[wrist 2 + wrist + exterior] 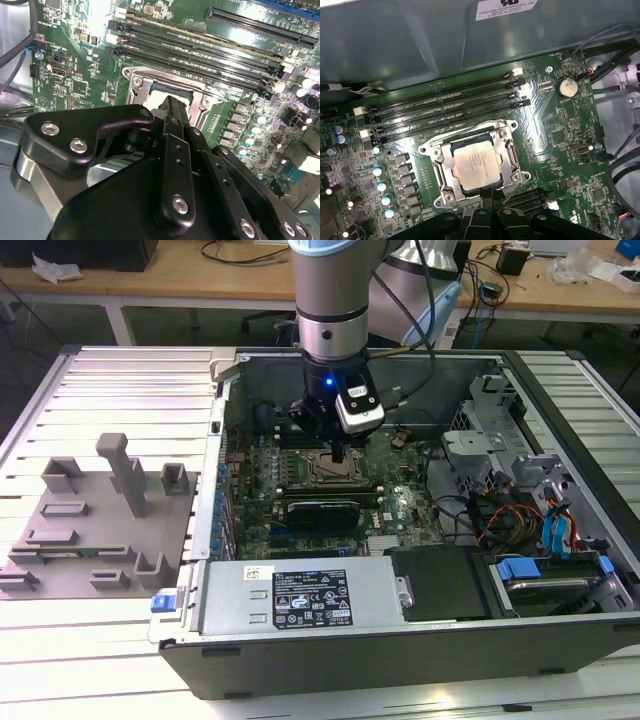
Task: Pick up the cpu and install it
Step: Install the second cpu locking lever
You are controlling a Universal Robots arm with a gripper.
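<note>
Landmark = socket frame (338, 472) on the motherboard (300, 455), inside the open PC case (560, 370). Exterior view, left to right:

- Grey fixture plate (95, 530) with plastic blocks, well to the exterior view's left of the socket, outside the case on the slatted table (130, 380).
- Power supply (300, 595) at the case edge, on the near side of the socket.
- Arm straight above the socket, gripper (340, 453) pointing down at it.
- Drive cage and blue-tabbed cabling (550, 530) well to the exterior view's right of the socket.

cpu (477, 161) lies flat inside the socket frame (476, 165), silver top up, edges square to the frame in the first wrist view. RAM slots (445, 107) run just beside the frame.

Second wrist view: gripper (174, 107) fingers appear together, tips just above the cpu (162, 94), nothing between them. Can't tell whether the tips touch the chip.
</note>
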